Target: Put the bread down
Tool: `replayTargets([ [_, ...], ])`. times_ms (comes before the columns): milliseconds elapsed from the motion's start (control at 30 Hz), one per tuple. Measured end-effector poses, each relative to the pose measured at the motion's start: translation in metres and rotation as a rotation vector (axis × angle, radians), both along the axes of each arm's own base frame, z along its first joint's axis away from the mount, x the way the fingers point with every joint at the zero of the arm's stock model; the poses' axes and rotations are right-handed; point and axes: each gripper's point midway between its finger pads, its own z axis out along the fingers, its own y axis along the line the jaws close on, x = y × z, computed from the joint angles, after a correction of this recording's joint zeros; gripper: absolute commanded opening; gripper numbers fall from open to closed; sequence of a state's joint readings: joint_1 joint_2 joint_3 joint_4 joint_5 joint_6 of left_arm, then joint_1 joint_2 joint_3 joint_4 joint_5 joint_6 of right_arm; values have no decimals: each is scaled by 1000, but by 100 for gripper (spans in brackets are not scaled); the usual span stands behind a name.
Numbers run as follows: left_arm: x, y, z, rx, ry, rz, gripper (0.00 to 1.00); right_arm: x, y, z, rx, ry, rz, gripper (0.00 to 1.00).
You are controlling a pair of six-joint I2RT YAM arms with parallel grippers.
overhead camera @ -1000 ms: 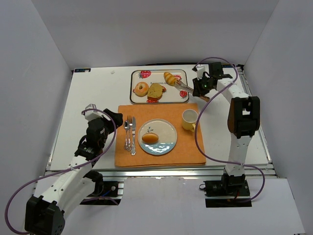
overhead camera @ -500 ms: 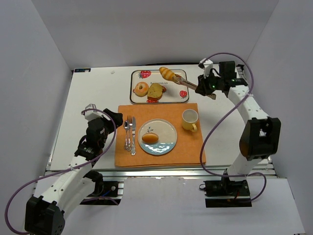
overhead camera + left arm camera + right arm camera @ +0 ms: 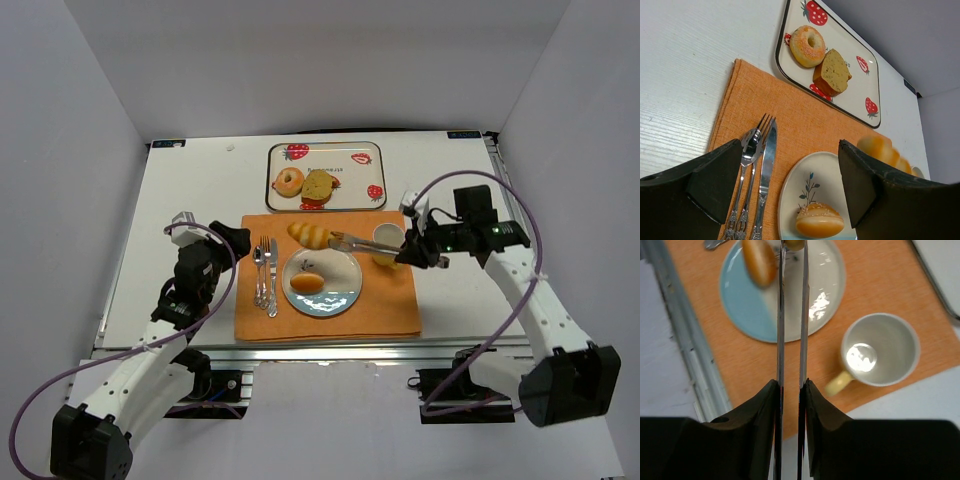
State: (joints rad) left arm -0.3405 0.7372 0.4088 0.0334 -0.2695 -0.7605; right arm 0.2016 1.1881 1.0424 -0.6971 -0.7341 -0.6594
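My right gripper [image 3: 412,254] is shut on a pair of metal tongs [image 3: 360,243]. The tongs pinch a long golden bread roll [image 3: 308,235] and hold it above the far edge of the round plate [image 3: 347,270]. A sesame bun [image 3: 307,283] lies on that plate. In the right wrist view the tongs [image 3: 791,315] run up between my fingers [image 3: 760,405]; only the roll's end [image 3: 794,244] shows at the top. The roll is blurred in the left wrist view [image 3: 882,150]. My left gripper [image 3: 234,240] is open and empty, left of the cutlery.
An orange placemat [image 3: 380,305] carries the plate, a fork, spoon and knife [image 3: 265,275], and a yellow cup [image 3: 387,243] under the tongs. A strawberry tray [image 3: 378,165] at the back holds a donut [image 3: 288,181] and a bread slice [image 3: 318,186].
My right arm swung from the tray toward me, carrying the roll in the tongs off the tray to above the plate's far edge. The left arm has not moved.
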Motion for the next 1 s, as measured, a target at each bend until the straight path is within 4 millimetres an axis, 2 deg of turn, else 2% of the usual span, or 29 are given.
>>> replayTargets([
  [67, 1, 0, 0, -1, -2, -1, 87, -23, 3, -2, -1, 5, 42, 0],
  [133, 1, -1, 0, -1, -1, -4, 87, -39, 3, -6, -3, 11, 62, 0],
  [267, 2, -3, -1, -3, 1, -12, 87, -54, -1, -20, -17, 58, 60, 0],
  [433, 2, -4, -1, -6, -1, -14, 87, -62, -5, -36, -37, 107, 48, 1],
  [733, 0, -3, 2, -16, -12, -13, 87, -68, -9, -40, -53, 120, 26, 28],
  [1000, 0, -3, 2, -16, -11, -13, 87, -73, -12, -45, -59, 139, 4, 34],
])
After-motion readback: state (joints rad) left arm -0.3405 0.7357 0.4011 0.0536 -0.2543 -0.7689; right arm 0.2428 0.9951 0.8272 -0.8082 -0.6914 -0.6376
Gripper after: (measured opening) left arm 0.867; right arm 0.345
